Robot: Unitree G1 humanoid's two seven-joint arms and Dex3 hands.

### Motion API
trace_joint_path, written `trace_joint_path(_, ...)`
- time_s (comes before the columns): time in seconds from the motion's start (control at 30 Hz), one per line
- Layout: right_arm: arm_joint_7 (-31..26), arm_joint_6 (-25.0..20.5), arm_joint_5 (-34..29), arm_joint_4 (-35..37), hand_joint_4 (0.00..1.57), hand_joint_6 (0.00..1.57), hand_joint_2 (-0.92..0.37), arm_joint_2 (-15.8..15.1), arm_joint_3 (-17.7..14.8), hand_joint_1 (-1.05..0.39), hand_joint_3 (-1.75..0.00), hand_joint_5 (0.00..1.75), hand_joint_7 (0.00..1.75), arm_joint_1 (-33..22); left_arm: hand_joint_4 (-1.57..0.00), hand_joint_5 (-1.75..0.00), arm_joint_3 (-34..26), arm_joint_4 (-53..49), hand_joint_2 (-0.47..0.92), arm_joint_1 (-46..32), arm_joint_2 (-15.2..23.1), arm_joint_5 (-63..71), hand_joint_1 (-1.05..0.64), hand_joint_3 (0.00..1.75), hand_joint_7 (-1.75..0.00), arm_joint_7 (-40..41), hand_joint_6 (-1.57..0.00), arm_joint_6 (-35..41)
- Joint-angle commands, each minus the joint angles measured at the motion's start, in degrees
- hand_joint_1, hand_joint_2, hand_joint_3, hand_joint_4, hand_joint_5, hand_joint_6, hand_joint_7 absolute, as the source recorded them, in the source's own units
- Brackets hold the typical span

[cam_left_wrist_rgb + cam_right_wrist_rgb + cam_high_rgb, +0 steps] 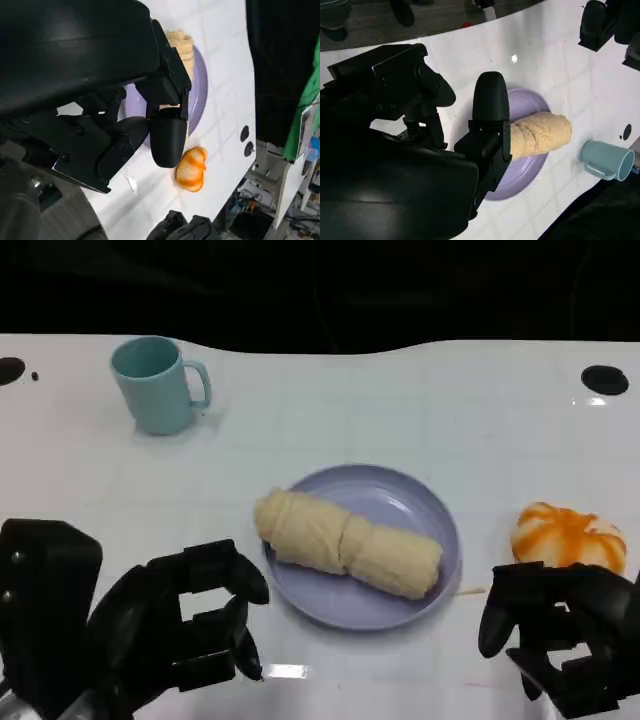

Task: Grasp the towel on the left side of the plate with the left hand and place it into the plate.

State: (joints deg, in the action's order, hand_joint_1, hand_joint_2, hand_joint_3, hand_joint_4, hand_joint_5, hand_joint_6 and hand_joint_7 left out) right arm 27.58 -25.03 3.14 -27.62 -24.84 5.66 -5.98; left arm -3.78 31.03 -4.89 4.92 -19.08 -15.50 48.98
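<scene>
Reading the table [420, 390] first: we see the towel [347, 544], rolled, lying across the plate [415, 502], one end overhanging the left rim. We judge placement done. Towel looks soft, light, non-slip; if regrasping, we'd take it mid-roll. Left hand [185, 625] sits just left of the plate, fingers curled, holding nothing. Right hand [560, 635] is near the orange thing [570, 535], curled, empty.

White table [420, 410], teal mug [158, 384], purple plate [420, 510], orange-striped bun [567, 536]

Head overhead, wrists close; shared plate [400, 605]
</scene>
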Motion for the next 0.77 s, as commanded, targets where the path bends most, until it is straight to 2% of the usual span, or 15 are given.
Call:
trace_joint_path(0.03,0.0,0.56,0.17,0.24,0.67,0.66,-0.63,-0.71,-0.87,0.07,-1.02,1.68,1.44,-0.6,-0.82,-1.75,-1.02,-1.74,0.62,1.84,0.12,-0.57,-0.11,1.18,-1.7,2.9,-0.7,2.87)
trace_joint_path(0.2,0.48,1.91,0.6,1.05,0.67,0.66,-0.64,-0.83,-1.55,0.09,-1.02,1.68,1.43,-0.97,-0.82,-1.75,-0.53,-2.05,0.66,2.55,0.44,-0.83,-0.1,1.13,-1.69,4.16,-0.69,4.31)
trace_joint_path(0.5,0.88,2.86,0.49,2.16,0.68,0.66,-0.66,-0.95,-1.35,0.1,-0.99,1.7,1.44,-0.79,-0.81,-1.75,0.19,-2.59,0.62,1.22,1.13,-1.29,-0.1,1.18,-1.68,2.88,-0.69,1.66)
trace_joint_path(0.77,1.08,3.21,0.08,2.51,0.68,0.66,-0.67,-0.85,-0.86,0.1,-0.97,1.7,1.44,-0.12,-0.81,-1.75,-0.02,-2.13,0.6,1.63,1.69,-1.2,-0.11,1.2,-1.66,4.32,-0.71,2.87)
